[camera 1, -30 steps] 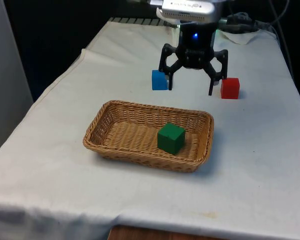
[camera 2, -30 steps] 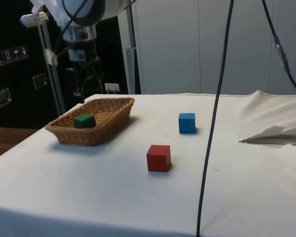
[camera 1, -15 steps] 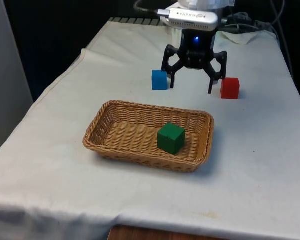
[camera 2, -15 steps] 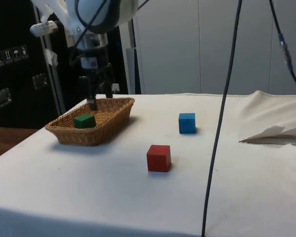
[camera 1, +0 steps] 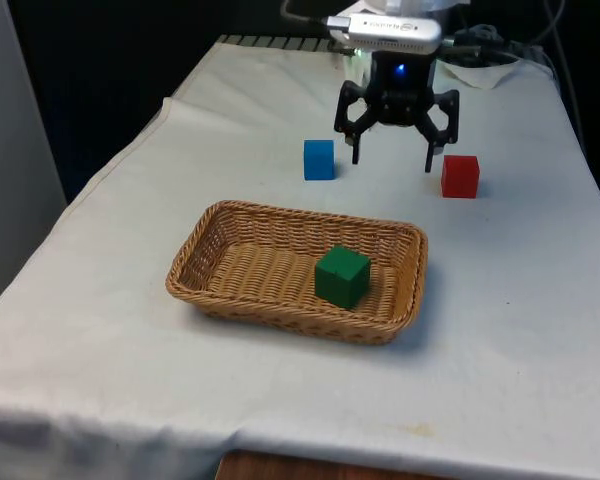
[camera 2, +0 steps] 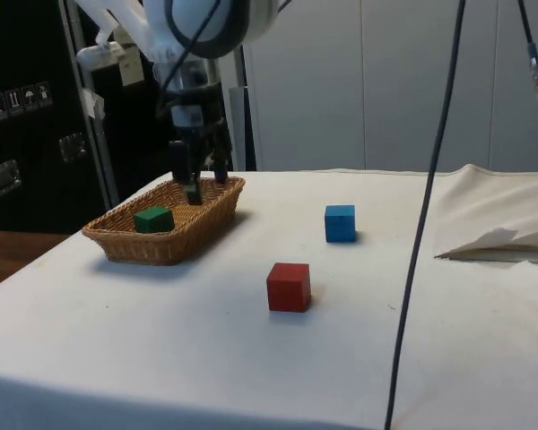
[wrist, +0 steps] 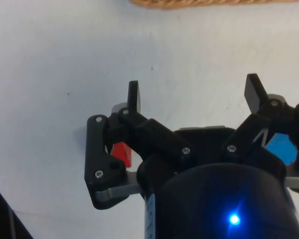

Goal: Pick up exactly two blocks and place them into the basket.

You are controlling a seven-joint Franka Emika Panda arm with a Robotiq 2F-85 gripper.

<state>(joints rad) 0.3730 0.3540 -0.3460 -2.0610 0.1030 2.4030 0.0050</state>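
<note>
Since a second ago the gripper (camera 1: 398, 158) has drawn back from the basket (camera 1: 220, 290), and it now hangs above the cloth between the blue block (camera 1: 319, 159) and the red block (camera 1: 460, 176), fingers spread wide and holding nothing. From the wrist camera its own linkage covers most of both blocks, leaving slivers of red (wrist: 122, 152) and blue (wrist: 281, 147). One green block (camera 1: 341, 276) sits inside the wicker basket, near its end on the front view's right.

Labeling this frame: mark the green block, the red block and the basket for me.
green block (camera 1: 341, 277), front view, on its near face.
red block (camera 2: 289, 288), side view, on its front face.
basket (camera 1: 212, 297), front view, on the outer wall by the near corner.
</note>
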